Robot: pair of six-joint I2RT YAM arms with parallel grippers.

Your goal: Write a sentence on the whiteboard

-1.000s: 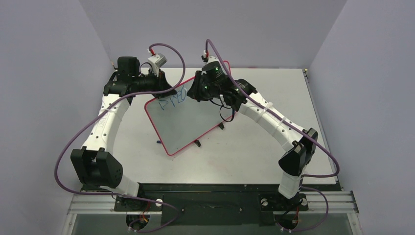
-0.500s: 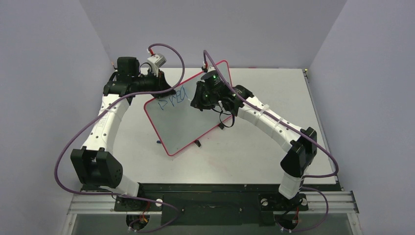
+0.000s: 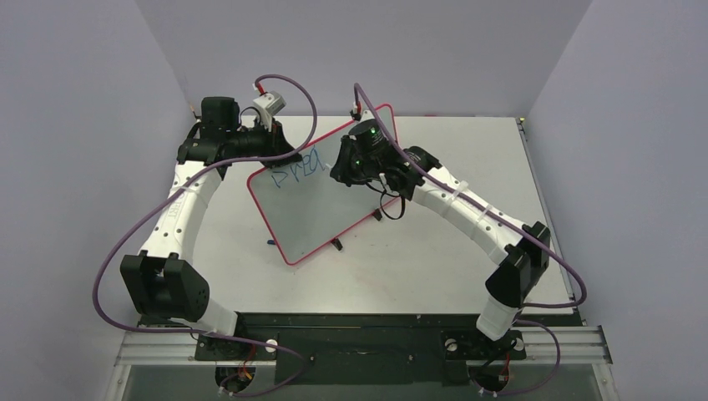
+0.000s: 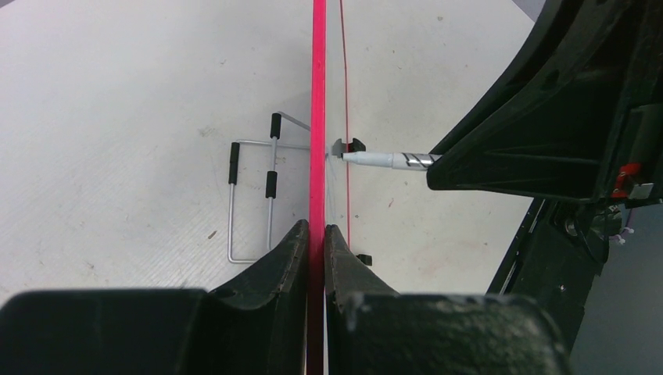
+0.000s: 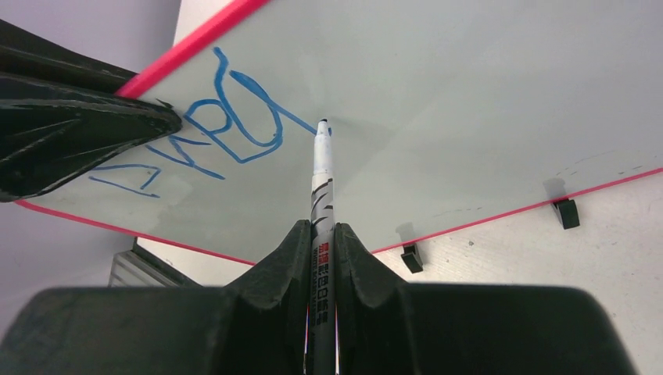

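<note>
At one whiteboard (image 5: 469, 94): one marker (image 5: 321, 180), two clips (image 5: 410, 258).

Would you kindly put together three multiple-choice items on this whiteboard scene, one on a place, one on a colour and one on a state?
1. Where is the tip of the marker?
A) on the face of the whiteboard
B) in the air, away from the board
C) on the red rim

2. What colour is the writing?
A) black
B) blue
C) green

3. What is the left hand doing?
A) hanging open
B) gripping the whiteboard's rim
C) holding the marker

Answers:
1 A: the right wrist view shows the tip touching the face at the end of a stroke.
2 B: the strokes are plainly blue.
3 B: the left wrist view shows its fingers closed on the red rim, seen edge-on.
</note>
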